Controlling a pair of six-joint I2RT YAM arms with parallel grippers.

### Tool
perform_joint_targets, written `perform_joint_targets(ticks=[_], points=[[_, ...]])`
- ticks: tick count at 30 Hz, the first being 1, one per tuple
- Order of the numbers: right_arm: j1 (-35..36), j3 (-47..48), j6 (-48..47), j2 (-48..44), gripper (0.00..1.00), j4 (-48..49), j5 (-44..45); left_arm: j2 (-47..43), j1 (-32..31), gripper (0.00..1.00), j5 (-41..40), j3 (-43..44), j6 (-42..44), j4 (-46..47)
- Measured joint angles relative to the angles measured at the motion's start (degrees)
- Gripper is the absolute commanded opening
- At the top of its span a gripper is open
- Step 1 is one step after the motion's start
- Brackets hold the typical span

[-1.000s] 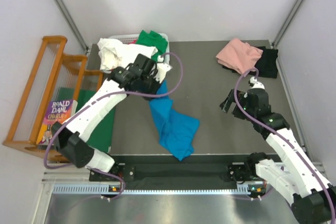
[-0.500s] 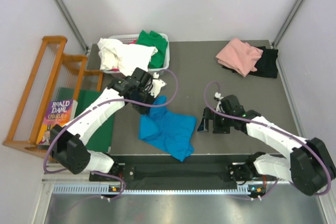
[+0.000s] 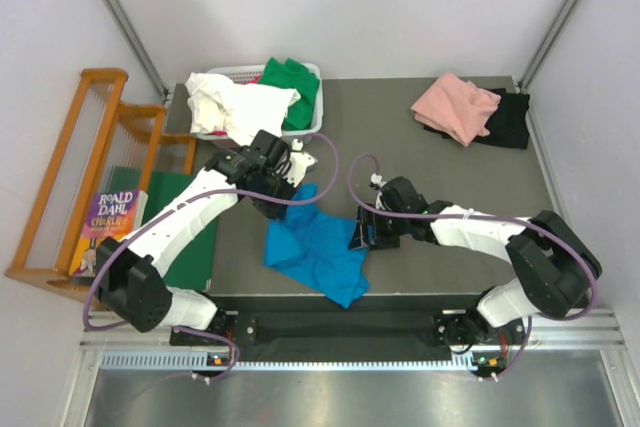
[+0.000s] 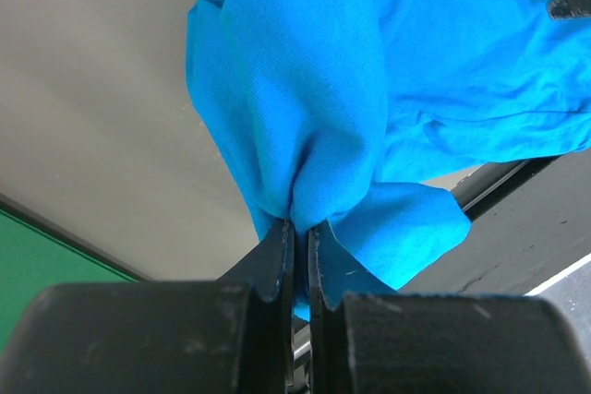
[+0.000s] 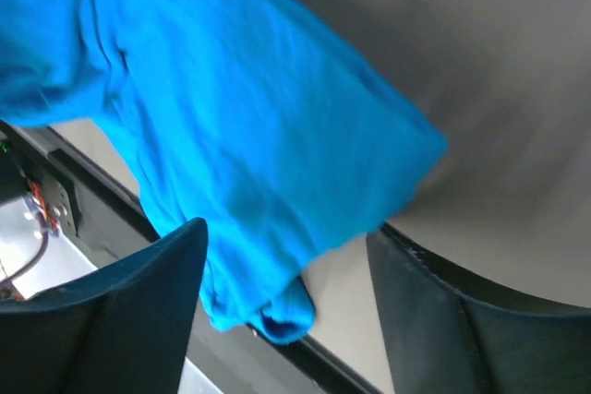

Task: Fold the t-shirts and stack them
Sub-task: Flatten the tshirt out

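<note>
A bright blue t-shirt [image 3: 322, 247] lies crumpled on the grey table near the front edge. My left gripper [image 3: 284, 190] is shut on a bunched fold at the shirt's upper left corner; in the left wrist view the cloth [image 4: 305, 71] is pinched between the closed fingertips [image 4: 300, 225]. My right gripper [image 3: 364, 231] stands open at the shirt's right edge. In the right wrist view its fingers straddle the blue cloth [image 5: 240, 136] without pressing it [image 5: 286, 246]. Pink [image 3: 455, 107] and black [image 3: 510, 119] t-shirts lie at the back right. White [image 3: 235, 107] and green [image 3: 290, 79] ones fill the basket.
A white basket [image 3: 312, 71] stands at the back left of the table. Left of the table are a wooden rack [image 3: 75, 177], a Roald Dahl book [image 3: 108, 219] and a flat dark green board [image 3: 198, 247]. A metal rail runs along the table's front edge.
My right arm has swung left across the table to the blue shirt's right edge, its jaws narrowing. The left gripper brought the shirt down and toward the front, and is still moving slowly.
</note>
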Motion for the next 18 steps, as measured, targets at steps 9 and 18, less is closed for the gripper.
perform_joint_targets(ticks=[9,18], points=[[0.02,4.09,-0.57,3.06,0.0,0.66,2.12,-0.17,0.33,0.0,0.33,-2.8,-0.15,0.81],[-2.23,5.77,-2.51,-1.31,0.0,-5.01,6.14,-0.61,1.03,0.0,0.39,-2.78,-0.57,1.86]])
